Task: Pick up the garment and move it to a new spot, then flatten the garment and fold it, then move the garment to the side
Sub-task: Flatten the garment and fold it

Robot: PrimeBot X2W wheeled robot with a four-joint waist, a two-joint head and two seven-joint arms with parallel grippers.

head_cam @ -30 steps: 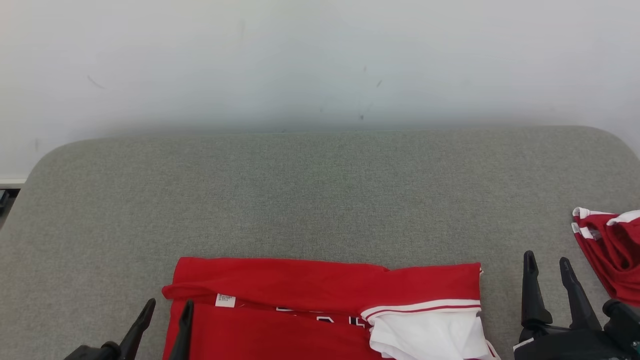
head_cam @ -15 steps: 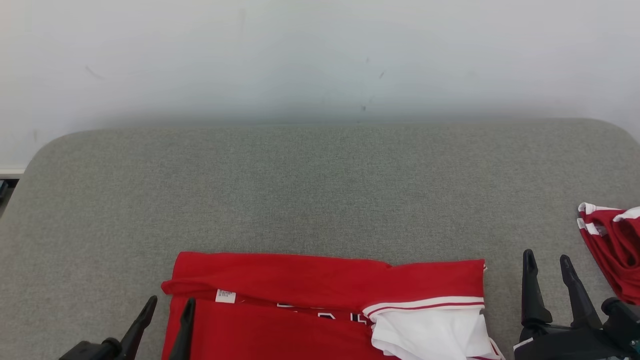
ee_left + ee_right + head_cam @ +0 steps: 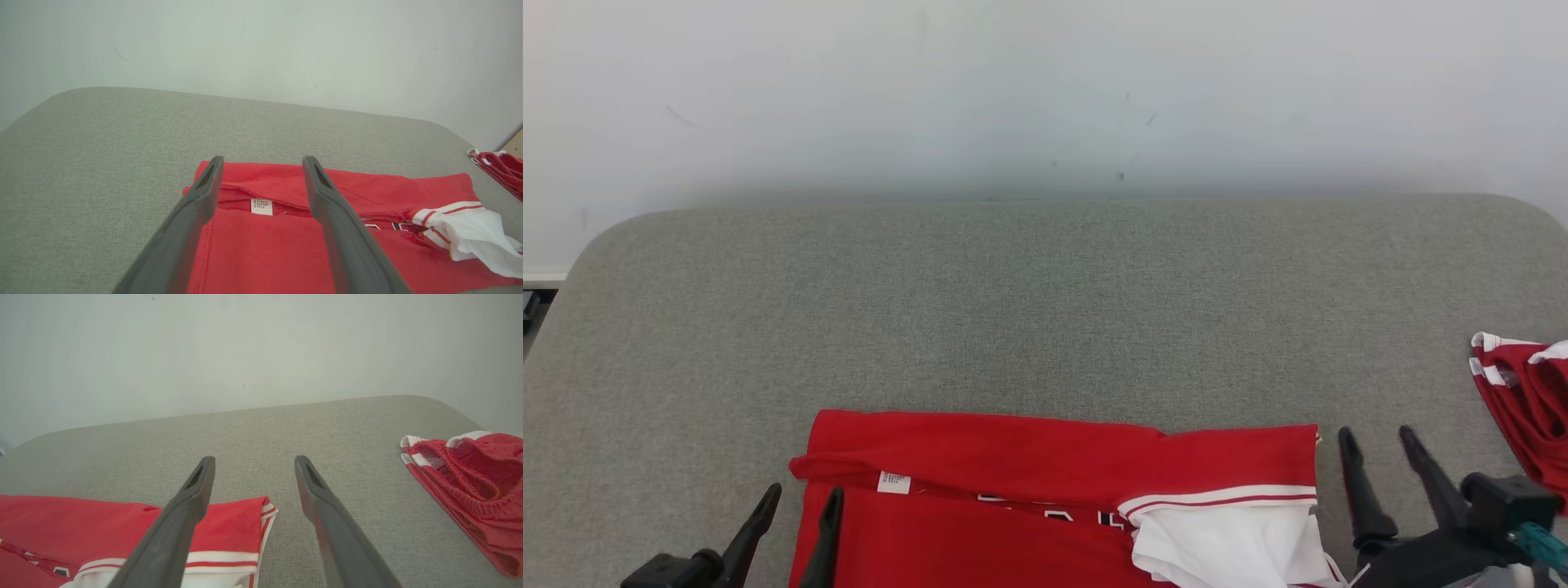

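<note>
The garment (image 3: 1045,498) is red with white striped trim and a white sleeve, lying folded at the near edge of the grey table (image 3: 1045,310). It also shows in the left wrist view, garment (image 3: 327,241), with a small white label, and in the right wrist view, garment (image 3: 122,531). My left gripper (image 3: 800,500) stands open at the garment's left edge, one finger over the red cloth. In its own view the left gripper (image 3: 261,163) straddles the label. My right gripper (image 3: 1380,439) is open just right of the garment; right gripper (image 3: 251,463) holds nothing.
A second red and white mesh garment (image 3: 1523,400) lies bunched at the table's right edge, seen too as the mesh garment (image 3: 470,486). A pale wall (image 3: 1045,98) rises behind the table. The table's far half is bare grey fabric.
My right gripper has shifted left toward the garment's right edge and turned slightly. The head camera tilted a little, shifting the picture. The left gripper has stayed put.
</note>
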